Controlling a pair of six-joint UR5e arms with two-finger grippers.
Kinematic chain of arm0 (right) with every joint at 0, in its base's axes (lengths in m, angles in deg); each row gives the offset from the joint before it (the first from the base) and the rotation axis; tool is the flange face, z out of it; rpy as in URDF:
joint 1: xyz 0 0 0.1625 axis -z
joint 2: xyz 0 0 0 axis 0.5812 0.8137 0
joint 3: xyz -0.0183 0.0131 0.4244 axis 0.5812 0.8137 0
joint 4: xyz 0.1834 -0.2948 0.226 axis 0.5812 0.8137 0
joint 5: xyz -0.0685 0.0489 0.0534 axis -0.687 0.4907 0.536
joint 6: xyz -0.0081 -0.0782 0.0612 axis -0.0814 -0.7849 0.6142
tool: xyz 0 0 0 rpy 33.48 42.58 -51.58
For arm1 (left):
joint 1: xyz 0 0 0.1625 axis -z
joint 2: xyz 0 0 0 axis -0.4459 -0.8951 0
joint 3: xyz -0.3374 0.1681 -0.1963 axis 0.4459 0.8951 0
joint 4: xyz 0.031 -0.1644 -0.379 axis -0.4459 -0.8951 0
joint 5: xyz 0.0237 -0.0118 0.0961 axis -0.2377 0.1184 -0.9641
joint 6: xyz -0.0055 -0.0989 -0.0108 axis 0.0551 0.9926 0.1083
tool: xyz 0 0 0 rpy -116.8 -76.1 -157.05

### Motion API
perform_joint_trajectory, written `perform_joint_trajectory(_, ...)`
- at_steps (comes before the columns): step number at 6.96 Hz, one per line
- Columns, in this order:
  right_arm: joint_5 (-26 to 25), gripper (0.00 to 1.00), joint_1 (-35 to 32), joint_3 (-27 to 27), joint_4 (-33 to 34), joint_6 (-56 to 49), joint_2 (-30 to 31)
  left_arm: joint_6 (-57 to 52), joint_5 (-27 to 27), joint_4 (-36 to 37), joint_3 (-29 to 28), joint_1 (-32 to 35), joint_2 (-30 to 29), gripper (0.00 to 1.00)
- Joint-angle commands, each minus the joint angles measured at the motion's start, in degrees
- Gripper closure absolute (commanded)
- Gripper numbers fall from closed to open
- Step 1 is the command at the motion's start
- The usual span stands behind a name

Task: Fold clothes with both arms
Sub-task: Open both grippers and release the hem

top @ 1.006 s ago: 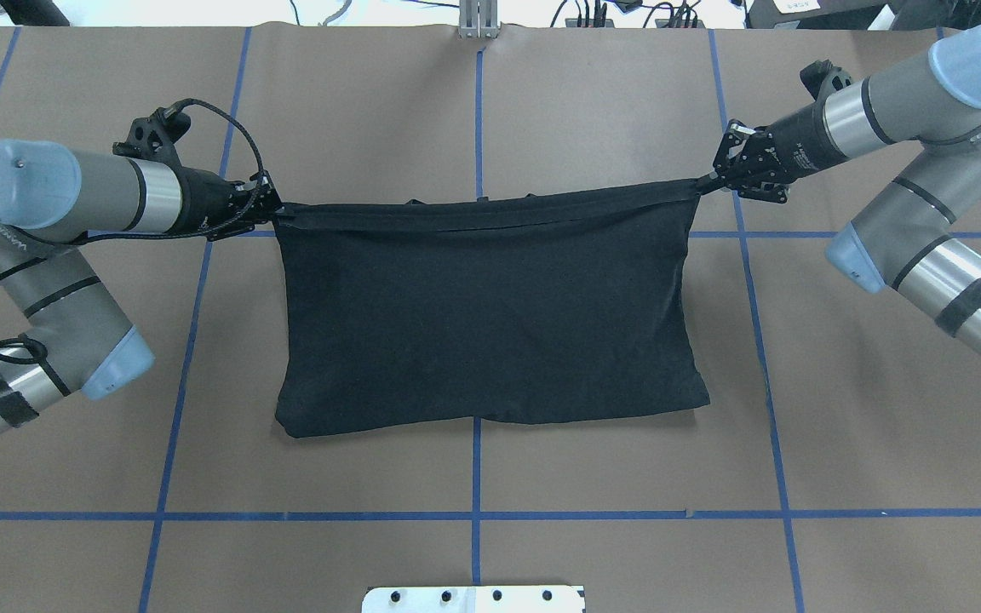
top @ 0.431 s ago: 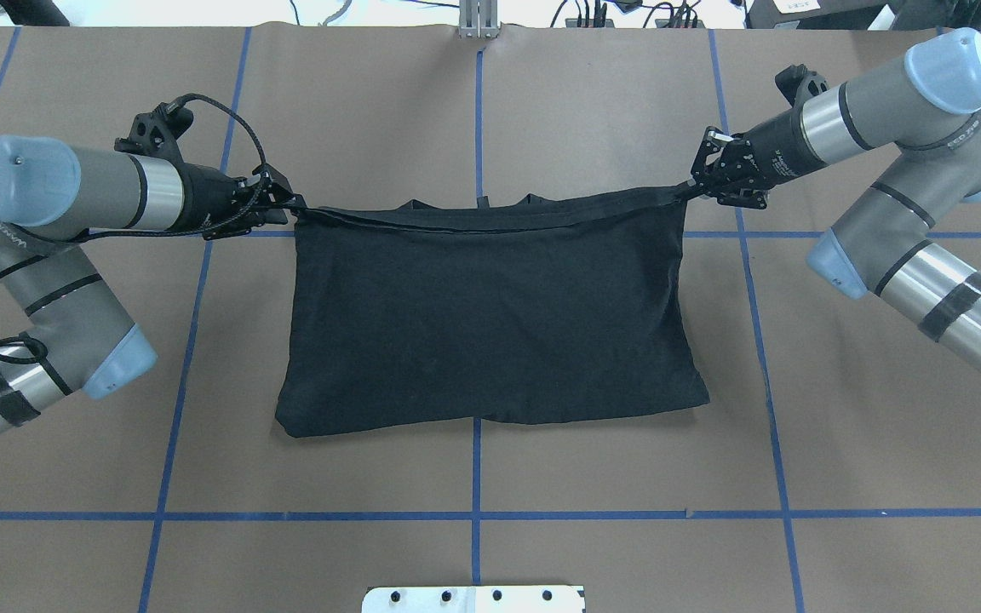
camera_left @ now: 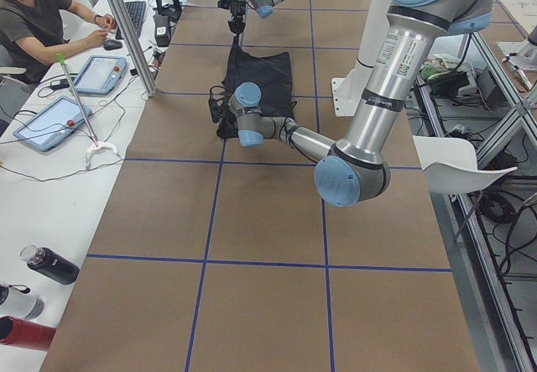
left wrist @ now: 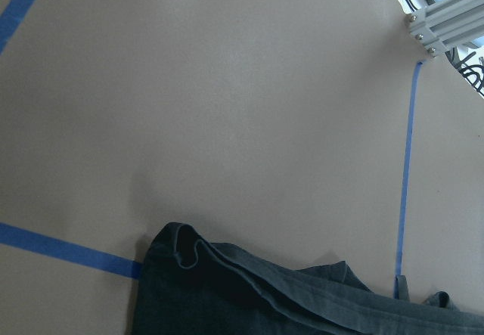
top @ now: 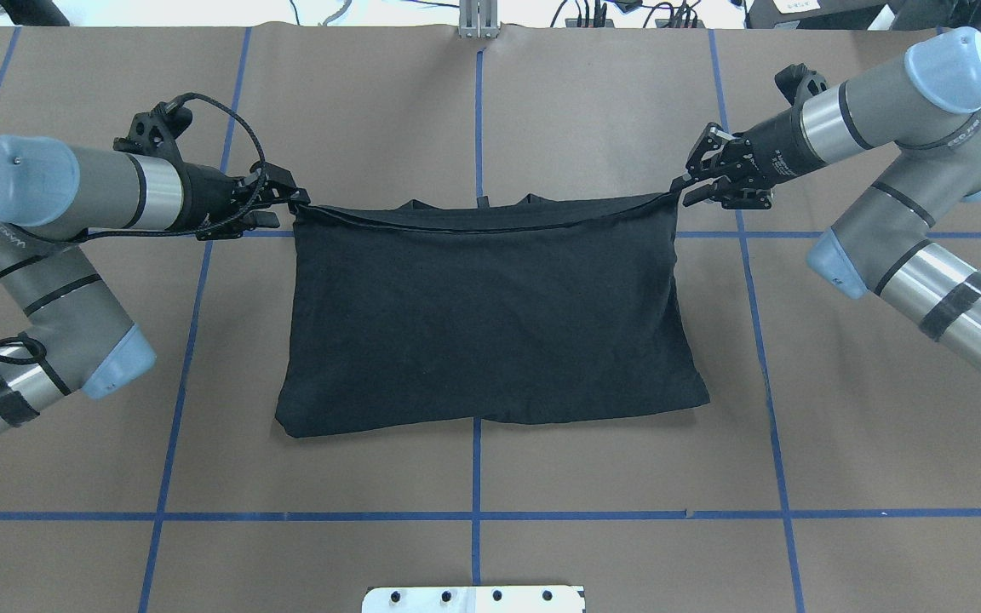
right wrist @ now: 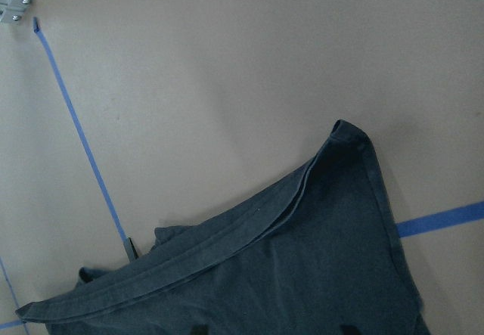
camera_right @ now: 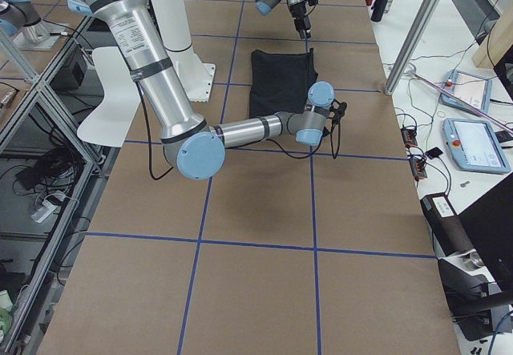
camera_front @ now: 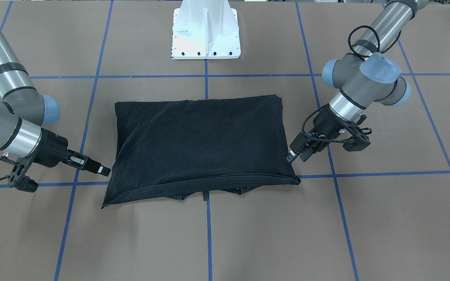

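Observation:
The black T-shirt [top: 490,315] lies folded into a wide rectangle on the brown table, its doubled hem edge on the far side from the robot's base. No logo shows. My left gripper [top: 286,203] hovers open just off the shirt's far left corner. At the far right corner my right gripper [top: 683,181] is open too, holding nothing. From the front, the left gripper [camera_front: 292,154] and right gripper [camera_front: 104,169] flank the T-shirt [camera_front: 201,136] with their fingers off the cloth. Both wrist views show a loose corner of the T-shirt [left wrist: 265,305] [right wrist: 302,259] resting on the table.
Blue tape lines [top: 475,515] grid the brown table. The white base plate [camera_front: 205,31] stands behind the shirt. An aluminium post [top: 478,21] sits at the far edge. Beside the table, a person [camera_left: 38,11] sits at a desk with tablets [camera_left: 52,122] and bottles [camera_left: 50,264].
Both grippers have opened and let go of the shirt's far corners. The far edge, held taut and raised before, has dropped slack onto the table.

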Motion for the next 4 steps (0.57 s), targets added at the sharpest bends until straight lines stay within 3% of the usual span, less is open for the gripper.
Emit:
perform_joint_trajectory(1,-0.31,0.00,1.89,-8.28,0.20,0.53,5.98,0.03,0.30,0.12,2.10,0.26,0.46,0.00)
perform_joint_trajectory(4,-4.33,0.00,11.46,-16.21,0.38,0.79,15.83,0.47,0.21,0.82,4.64,0.44,0.73,0.00)
